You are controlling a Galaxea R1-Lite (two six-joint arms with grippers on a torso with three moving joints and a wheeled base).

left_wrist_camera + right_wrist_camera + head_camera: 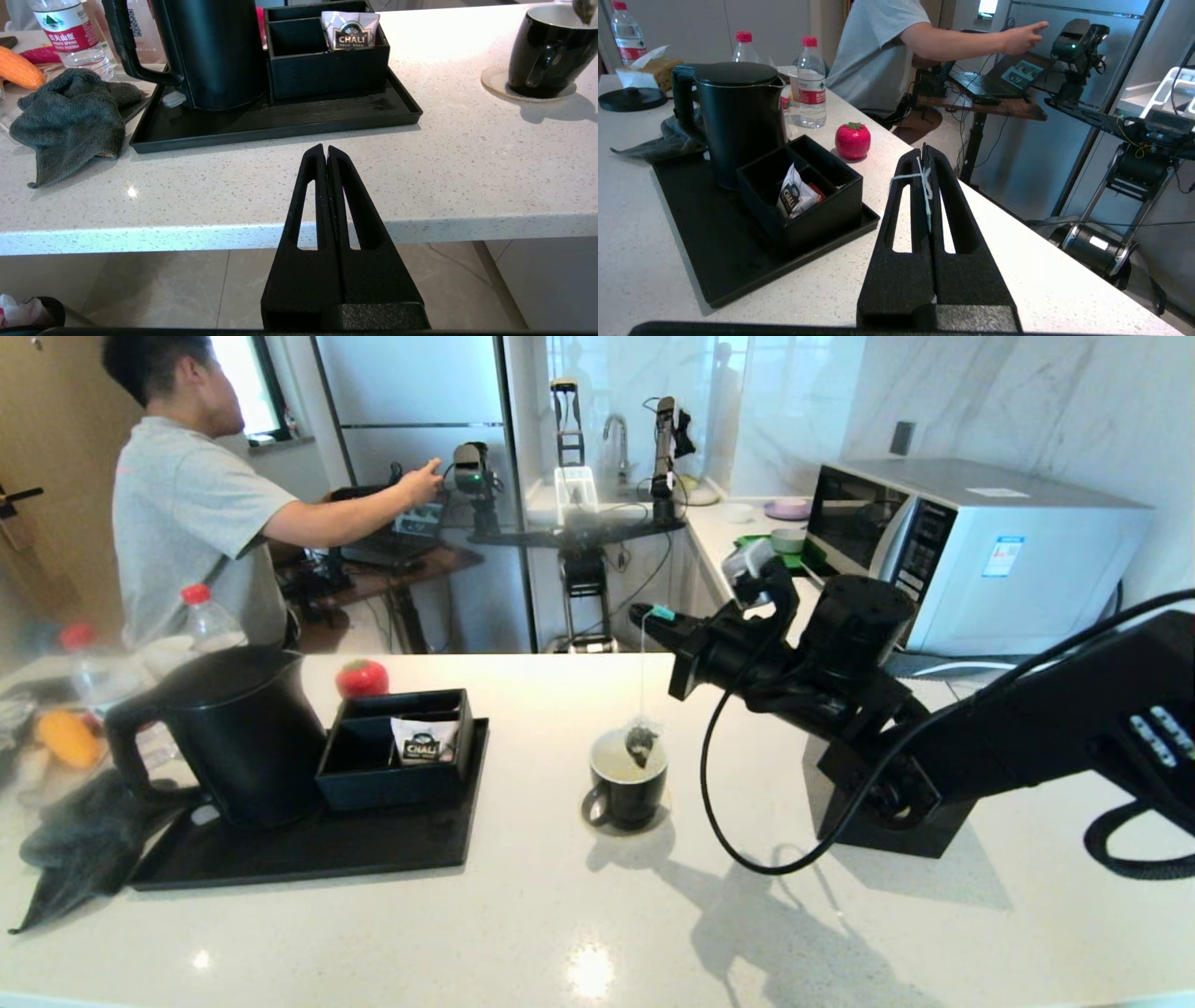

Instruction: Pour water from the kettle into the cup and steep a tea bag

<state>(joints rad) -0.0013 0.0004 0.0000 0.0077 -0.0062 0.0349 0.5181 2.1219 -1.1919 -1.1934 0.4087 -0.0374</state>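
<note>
Driving this remotely, so here's what I've got on screen. My right gripper (646, 613) is clamped on the string (642, 663) of the tea bag (640, 743), holding it up over the counter (597, 915). The bag itself hangs straight down and sits right at the mouth of the cup (627, 784), though I honestly can't tell if it's dipping into the water (616, 761) or hovering just above it. In the right wrist view the string (924, 184) is pinched between the shut fingers, wrapped a bit around the tips.

The cup stands on a pale coaster (495, 84), handle toward me. The kettle (238, 737) is out at 9 o'clock from the cup, standing upright on the black tray (308, 854), lid on, with the black box (397, 751) holding a CHALI sachet (425, 739) just beside it.

My left gripper (325, 151) is clenched on nothing, parked off the near edge of the counter.

There's a person (187, 513) in a grey shirt at about 11 o'clock, reaching toward a small black robot arm.
</note>
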